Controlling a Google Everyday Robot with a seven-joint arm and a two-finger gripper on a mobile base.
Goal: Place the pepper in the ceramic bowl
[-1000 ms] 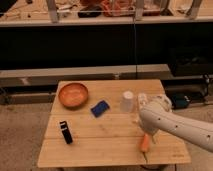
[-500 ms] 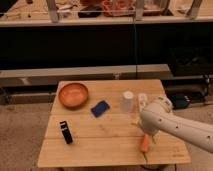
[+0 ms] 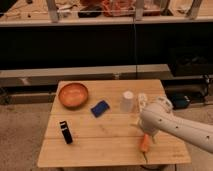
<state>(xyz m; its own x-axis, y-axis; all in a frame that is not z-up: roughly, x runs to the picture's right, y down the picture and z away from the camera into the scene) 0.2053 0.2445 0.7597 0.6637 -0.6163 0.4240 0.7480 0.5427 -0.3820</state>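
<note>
The claw [image 3: 148,137] remains at the lower right of the frame, just above the pepper [image 3: 144,145] on the bench [image 3: 100,146]; it is open and grips nothing. The pepper and the ceramic bowl [image 3: 73,94] at upper left are unmoved and well apart.

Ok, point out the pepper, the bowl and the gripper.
pepper [image 3: 144,145]: camera view, its orange body.
bowl [image 3: 73,95]: camera view, its bare inside.
gripper [image 3: 148,136]: camera view, its tip, at the pepper's upper end.
</note>
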